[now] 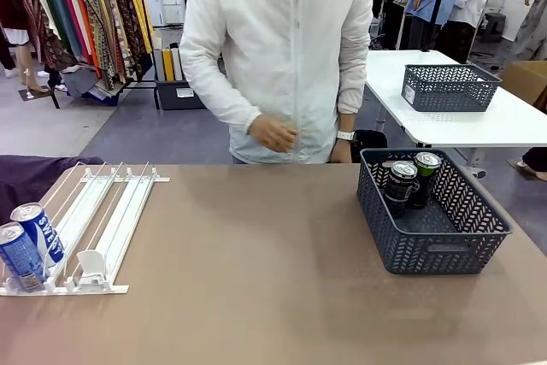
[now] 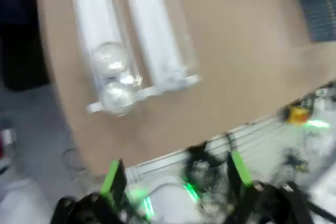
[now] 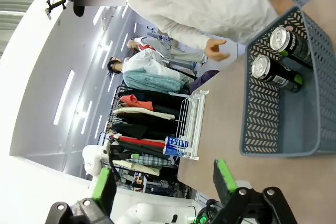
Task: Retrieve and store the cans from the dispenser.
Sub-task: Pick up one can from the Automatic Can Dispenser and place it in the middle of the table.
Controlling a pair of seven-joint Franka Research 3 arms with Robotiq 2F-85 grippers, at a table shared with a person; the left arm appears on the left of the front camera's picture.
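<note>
Found dispenser (image 1: 102, 211) flat on table (image 1: 256, 279) at approx. 8 o'clock, front view. Counted 2 blue cans (image 1: 38, 232) upright in a left-side lane at its near end, touching each other. Confirmed their silver tops, blurred, in left wrist view. Located grey basket (image 1: 432, 250) at 3 o'clock, well apart from dispenser. Noted 2 dark cans (image 1: 400, 184) upright inside, far-left part, side by side. Observed person's hand (image 1: 273, 134) at 12 o'clock, beyond far table edge. Checked left claw (image 2: 176, 174): spread wide, empty. Checked right claw (image 3: 164, 182): spread wide, empty, w/ basket at 2 o'clock in its own view.
</note>
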